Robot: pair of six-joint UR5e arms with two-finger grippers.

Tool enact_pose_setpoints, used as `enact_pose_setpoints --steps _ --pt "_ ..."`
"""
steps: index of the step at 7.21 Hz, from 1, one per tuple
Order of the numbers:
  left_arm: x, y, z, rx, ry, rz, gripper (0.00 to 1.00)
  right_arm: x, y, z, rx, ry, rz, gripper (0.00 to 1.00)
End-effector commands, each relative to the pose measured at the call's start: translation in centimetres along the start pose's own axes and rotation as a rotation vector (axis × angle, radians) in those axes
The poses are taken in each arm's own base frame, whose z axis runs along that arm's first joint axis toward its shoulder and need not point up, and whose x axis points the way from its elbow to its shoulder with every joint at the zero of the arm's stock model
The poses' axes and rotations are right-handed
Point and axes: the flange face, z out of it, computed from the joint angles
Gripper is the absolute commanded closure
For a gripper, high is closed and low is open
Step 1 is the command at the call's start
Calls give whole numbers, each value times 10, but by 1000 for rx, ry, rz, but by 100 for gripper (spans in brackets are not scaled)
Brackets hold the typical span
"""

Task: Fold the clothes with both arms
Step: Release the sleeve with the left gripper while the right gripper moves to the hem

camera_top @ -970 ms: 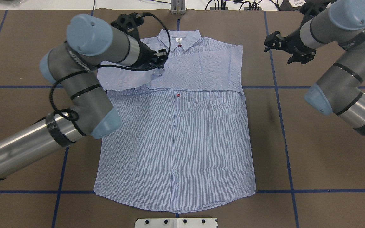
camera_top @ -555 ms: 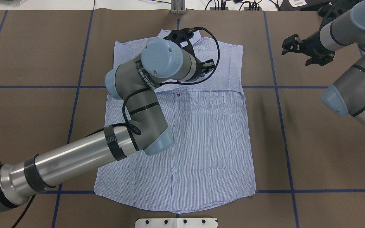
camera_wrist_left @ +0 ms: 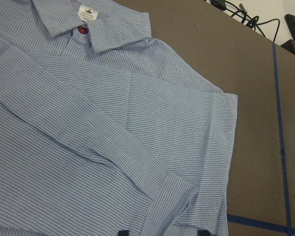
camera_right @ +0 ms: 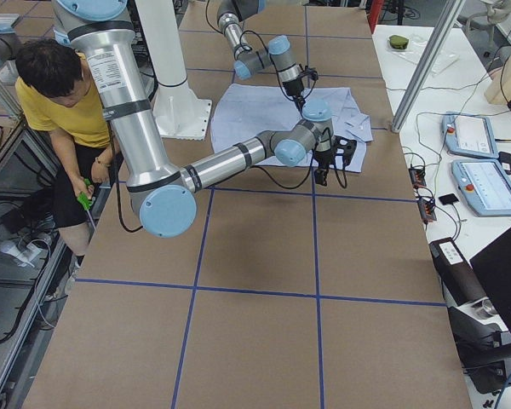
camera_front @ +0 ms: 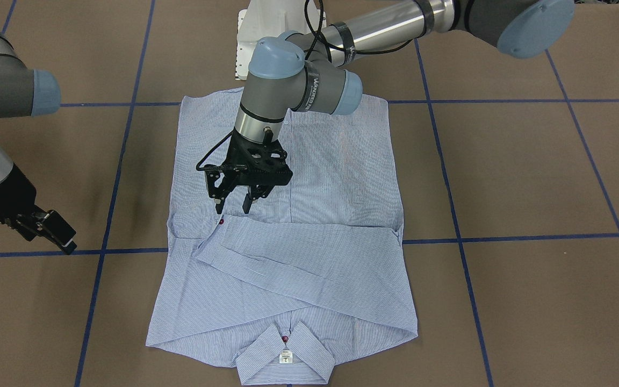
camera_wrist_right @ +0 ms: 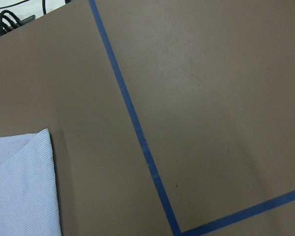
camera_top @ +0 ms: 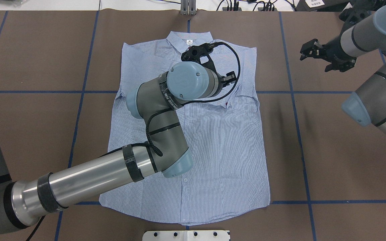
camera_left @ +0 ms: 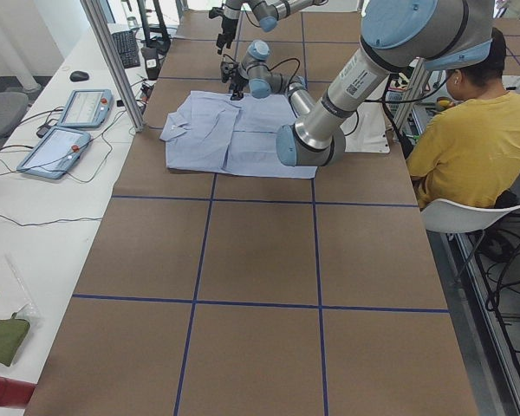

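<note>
Shirt [camera_top: 226,150] partly hidden overhead by left arm [camera_top: 159,113]; left fingers [camera_front: 218,202] and right fingers [camera_top: 310,44] spread empty.

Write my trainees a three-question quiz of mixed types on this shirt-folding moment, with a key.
1. True or false: the left end effector grips the shirt.
2. Where is the right end effector? A: over the shirt. B: over bare table beside it. C: out of every view.
3. What colour is the button at the collar?

Key: 1 false, it is open above the cloth. 2 B. 3 dark red.
</note>
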Motion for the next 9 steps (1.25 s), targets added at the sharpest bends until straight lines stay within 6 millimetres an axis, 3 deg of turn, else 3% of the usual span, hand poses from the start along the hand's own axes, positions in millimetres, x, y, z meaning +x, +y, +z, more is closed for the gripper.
enact_pose_setpoints --steps 1,2,3,4,5,6,7,9 --pt "6 0 -11 0 18 2 0 -16 48 6 -38 -71 20 0" --pt "-13 -2 -23 -2 28 6 0 -47 106 14 -56 -95 64 0" --pt "-45 -9 -40 -9 37 23 2 -72 179 23 -10 -111 89 0" --pt "-77 -33 -63 -32 44 100 2 -86 239 17 -12 -116 152 0" --pt "-116 -41 -77 -55 35 163 2 -96 293 -12 -51 -50 179 0" --pt "-132 -45 -91 -46 47 241 2 -98 350 -27 -31 11 195 1" --pt "-147 -50 -94 -45 39 268 2 -84 390 -20 -36 52 242 1" --pt "-176 -47 -89 -91 3 270 2 -34 448 -19 -56 116 266 5"
